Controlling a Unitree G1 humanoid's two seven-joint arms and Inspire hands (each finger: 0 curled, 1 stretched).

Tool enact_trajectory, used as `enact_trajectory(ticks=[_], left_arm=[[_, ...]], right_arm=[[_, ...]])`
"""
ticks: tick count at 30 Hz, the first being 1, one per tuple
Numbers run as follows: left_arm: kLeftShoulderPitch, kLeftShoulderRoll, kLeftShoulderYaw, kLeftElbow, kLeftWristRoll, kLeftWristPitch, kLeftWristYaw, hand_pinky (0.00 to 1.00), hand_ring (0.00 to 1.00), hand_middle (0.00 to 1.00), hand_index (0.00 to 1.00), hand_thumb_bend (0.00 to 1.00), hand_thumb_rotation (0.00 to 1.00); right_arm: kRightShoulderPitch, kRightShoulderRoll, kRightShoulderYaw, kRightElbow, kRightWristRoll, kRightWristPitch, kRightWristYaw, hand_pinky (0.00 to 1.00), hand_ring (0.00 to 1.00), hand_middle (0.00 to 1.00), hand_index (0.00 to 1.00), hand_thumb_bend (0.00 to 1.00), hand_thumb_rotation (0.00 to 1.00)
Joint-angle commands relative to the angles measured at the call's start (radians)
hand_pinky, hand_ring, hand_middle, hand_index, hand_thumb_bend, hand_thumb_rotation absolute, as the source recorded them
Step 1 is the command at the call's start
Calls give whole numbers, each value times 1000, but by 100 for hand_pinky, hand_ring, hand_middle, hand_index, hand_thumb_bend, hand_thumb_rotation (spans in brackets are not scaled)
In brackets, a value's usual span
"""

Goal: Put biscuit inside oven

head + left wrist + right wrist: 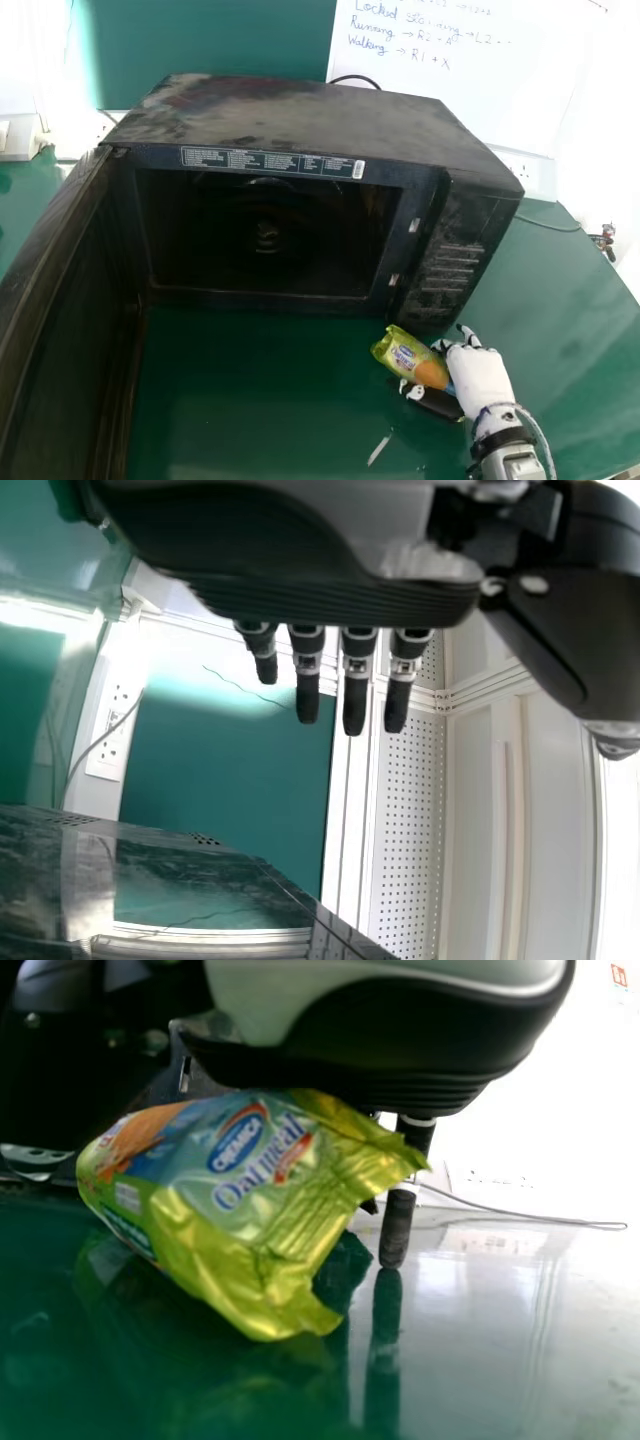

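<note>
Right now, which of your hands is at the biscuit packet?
The right hand, at the yellow-green biscuit packet before the microwave; the left hand holds nothing.

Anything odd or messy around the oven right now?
A pale sliver, perhaps scrap, breaks up the green table in front of the oven. The oven's dark top looks unevenly smudged, as if dusty.

One oven (pixel 300 115), one biscuit packet (pixel 408 356), two robot hands (pixel 480 378) show.
</note>
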Motion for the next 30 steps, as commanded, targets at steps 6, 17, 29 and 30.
enact_trajectory(ticks=[6,17,29,30], left_arm=[[10,-3,-6,-9,-7,-7,-3,98,92,90,90,94,91],[6,1,-5,-3,-1,-11,-11,97,92,90,89,94,92],[7,-3,-7,-10,0,-7,-5,97,92,90,89,95,91],[7,-3,-7,-10,-1,-7,-5,97,92,90,89,95,91]], right_arm=[[17,38,10,58,44,-44,-54,29,39,51,62,93,10],[9,64,-2,81,73,-37,-103,18,27,40,50,53,0],[4,69,-9,88,91,-41,-115,16,24,41,49,53,0],[5,71,-9,85,89,-37,-115,16,24,41,49,53,0]])
